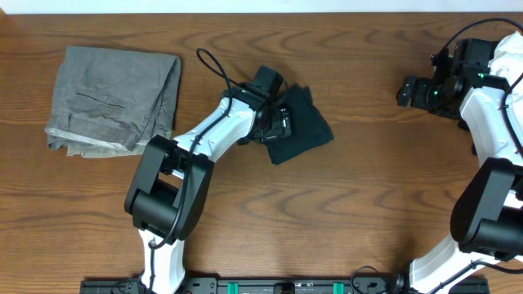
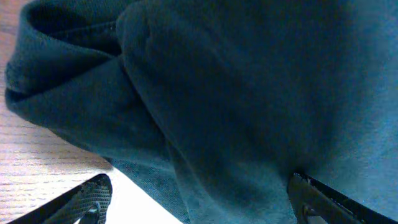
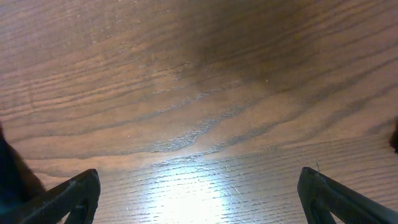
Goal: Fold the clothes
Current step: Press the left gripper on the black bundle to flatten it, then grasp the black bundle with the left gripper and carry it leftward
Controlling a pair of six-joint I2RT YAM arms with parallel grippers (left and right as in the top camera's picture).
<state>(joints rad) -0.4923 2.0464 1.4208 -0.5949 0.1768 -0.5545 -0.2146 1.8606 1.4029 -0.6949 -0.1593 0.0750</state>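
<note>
The black T-shirt [image 1: 304, 129] lies bunched in a small folded heap at the table's middle. My left gripper [image 1: 280, 124] is down at its left edge. In the left wrist view the dark fabric [image 2: 236, 93] fills the frame and the two fingers [image 2: 199, 202] stand wide apart with cloth between them, open. The grey trousers [image 1: 114, 98] lie folded at the far left. A white garment [image 1: 508, 54] shows at the top right corner, partly hidden by the right arm. My right gripper [image 1: 406, 90] hovers open and empty over bare wood [image 3: 199, 199].
The wooden table [image 1: 359, 204] stretches across the whole view. A black cable [image 1: 214, 67] loops from the left arm above the table near the T-shirt. The arm bases stand at the front edge.
</note>
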